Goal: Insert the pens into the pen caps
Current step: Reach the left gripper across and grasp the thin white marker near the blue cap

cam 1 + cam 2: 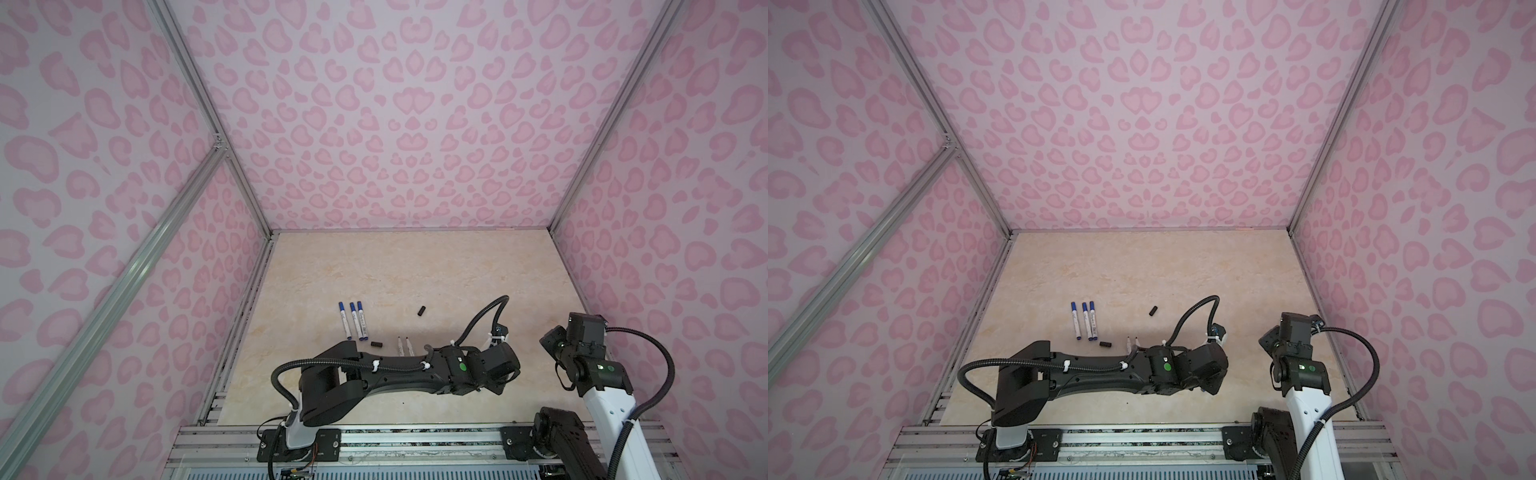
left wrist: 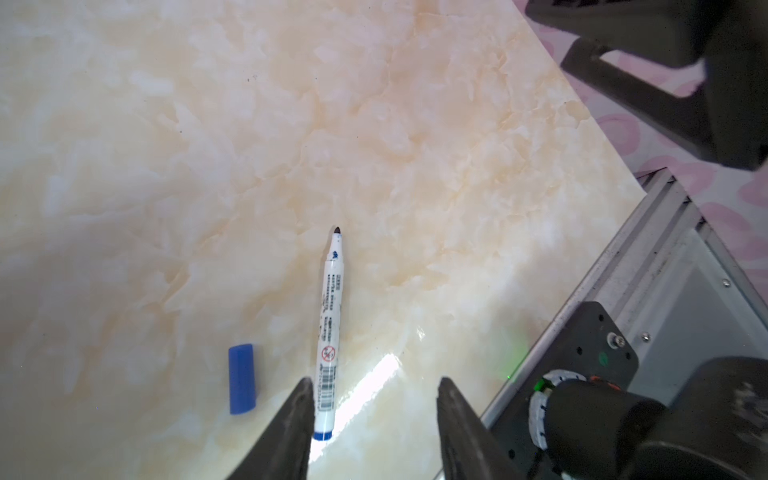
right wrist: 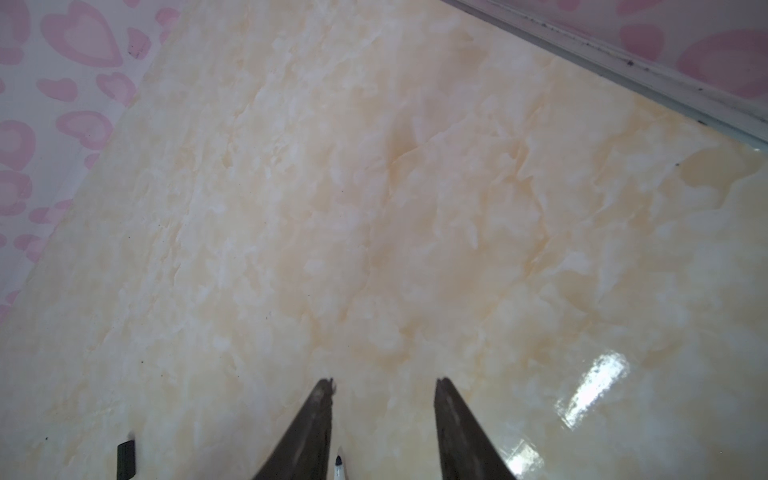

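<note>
In both top views, three capped pens (image 1: 353, 321) (image 1: 1086, 320) lie side by side left of centre on the tabletop (image 1: 415, 270), with their blue caps toward the top of the frame. Just right of their lower ends lies a black cap (image 1: 376, 344). Right of that cap are two uncapped pens (image 1: 404, 345), tips pointing up the frame. Their lower parts are hidden under the left arm (image 1: 395, 370), which stretches across from lower left toward the right. A second black cap (image 1: 422, 311) lies apart, above and right of that pair. The right arm (image 1: 590, 357) stands at the tabletop's right edge. Neither arm's gripper is clear from here.

In the left wrist view, the left gripper (image 2: 375, 380) is open and holds nothing. A blue-plugged pen (image 2: 330, 324) lies flat on the tabletop, its dark tip bare and pointing away from the gripper. One of the fingers (image 2: 291, 428) shows just beside its plug end. A blue cap (image 2: 241, 378) lies loose just beside that pen, roughly parallel and not touching it.

In the right wrist view, the right gripper (image 3: 384, 380) is also open, its fingers far wider apart than the pen tip (image 3: 338, 463) showing between them. That pen rests on the tabletop. A dark cap (image 3: 126, 457) lies off to one side.
</note>
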Controlling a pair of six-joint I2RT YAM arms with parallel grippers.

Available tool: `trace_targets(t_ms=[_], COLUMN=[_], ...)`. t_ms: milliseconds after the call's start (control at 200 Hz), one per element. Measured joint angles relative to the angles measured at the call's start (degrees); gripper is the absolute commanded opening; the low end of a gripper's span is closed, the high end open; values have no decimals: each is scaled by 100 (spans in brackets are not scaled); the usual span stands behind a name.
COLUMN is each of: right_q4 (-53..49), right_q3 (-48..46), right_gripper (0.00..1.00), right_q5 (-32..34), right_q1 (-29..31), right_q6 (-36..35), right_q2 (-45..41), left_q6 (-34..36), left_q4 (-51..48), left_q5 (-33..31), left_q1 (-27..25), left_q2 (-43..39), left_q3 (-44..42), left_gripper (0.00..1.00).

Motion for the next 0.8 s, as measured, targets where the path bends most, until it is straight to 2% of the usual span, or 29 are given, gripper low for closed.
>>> trace_targets(t_ms=[115, 610, 800], right_q4=[15, 11, -46], right_q3=[-61, -142, -105], right_gripper=[42, 43, 43], right_q5=[-262, -350, -435], right_q1=[-79, -101, -101], right_q6=[-98, -201, -195], right_q2=[-63, -380, -446], left_q6=[76, 297, 372], left_q4=[-280, -1034, -1034], left_q5=[-184, -494, -675], left_q1=[2, 118, 173], left_q2=[404, 1663, 1814], left_q3=[352, 1290, 1432], left_gripper=[50, 48, 37])
